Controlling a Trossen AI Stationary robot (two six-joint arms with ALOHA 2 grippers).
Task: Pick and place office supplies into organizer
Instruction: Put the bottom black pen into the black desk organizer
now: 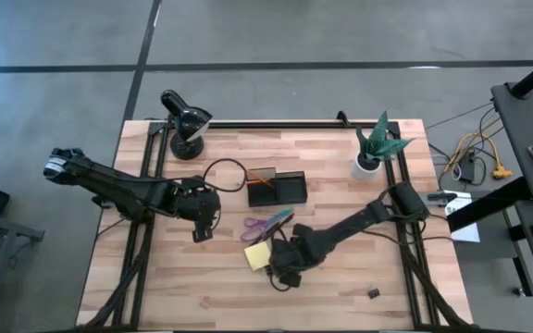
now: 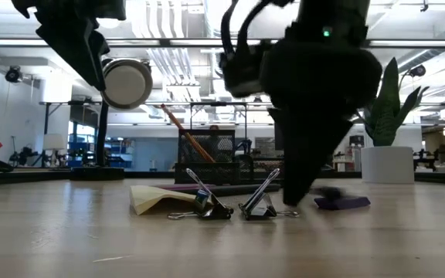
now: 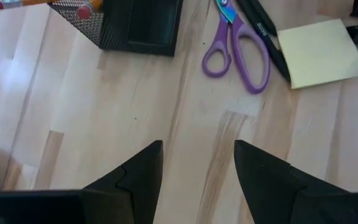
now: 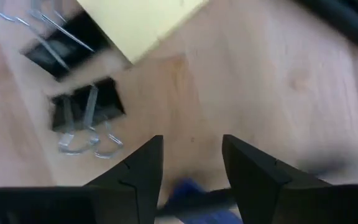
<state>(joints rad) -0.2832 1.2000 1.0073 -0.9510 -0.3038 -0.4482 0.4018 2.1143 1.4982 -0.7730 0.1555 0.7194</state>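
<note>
The right gripper (image 4: 191, 163) hangs open beside two black binder clips (image 4: 84, 106) and the yellow sticky-note pad (image 4: 138, 18), while the left gripper (image 3: 197, 163) waits open near the purple-handled scissors (image 3: 238, 46).

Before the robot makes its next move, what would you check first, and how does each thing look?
1. Right gripper empty: ok, its fingers stand apart with a blurred dark bar and a blue-purple item showing between them.
2. Binder clips within its reach: ok, two lie on the table close to it, beside the yellow sticky pad.
3. Purple item beside the right gripper: cannot tell what it is or whether it was just set down.
4. Left gripper out of the way: ok, open and empty, above bare table short of the scissors.
5. Organizer ready to receive: ok, upright at mid-table with a pencil already leaning in it.
</note>
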